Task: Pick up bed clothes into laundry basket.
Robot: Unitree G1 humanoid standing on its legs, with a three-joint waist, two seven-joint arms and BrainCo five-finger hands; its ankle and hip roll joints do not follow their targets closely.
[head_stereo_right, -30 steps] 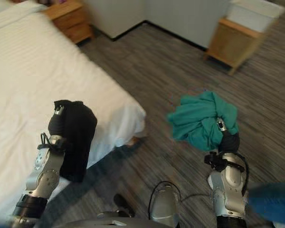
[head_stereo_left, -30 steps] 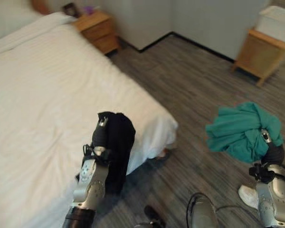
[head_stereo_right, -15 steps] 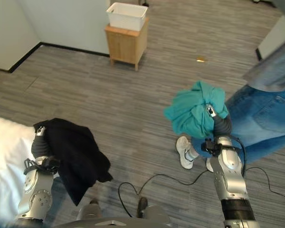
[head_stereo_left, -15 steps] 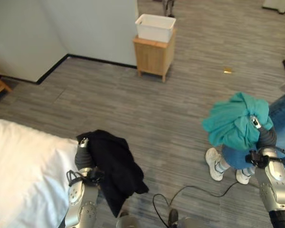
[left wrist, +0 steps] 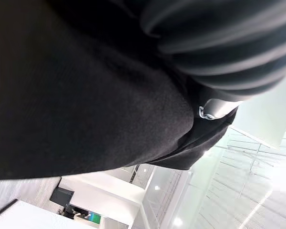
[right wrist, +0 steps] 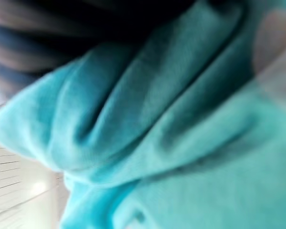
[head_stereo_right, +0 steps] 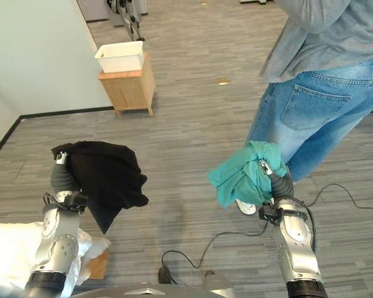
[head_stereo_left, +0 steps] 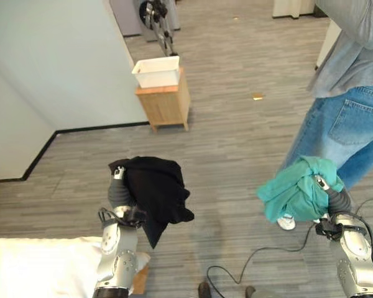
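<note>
Over open grey plank floor, left hand clutches black cloth garment; right hand grips bunched teal cloth beside a person's jeans.

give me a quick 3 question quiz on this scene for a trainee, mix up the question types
1. True or false: the black garment hangs from the left hand.
2. Multiple choice: where is the white basket? A) on the bed B) on the small wooden stand by the wall C) in the person's hands
3. Fill in: the right hand carries a bundle of ____ cloth, close to the person in jeans.

Key: 1 true; 2 B; 3 teal
</note>
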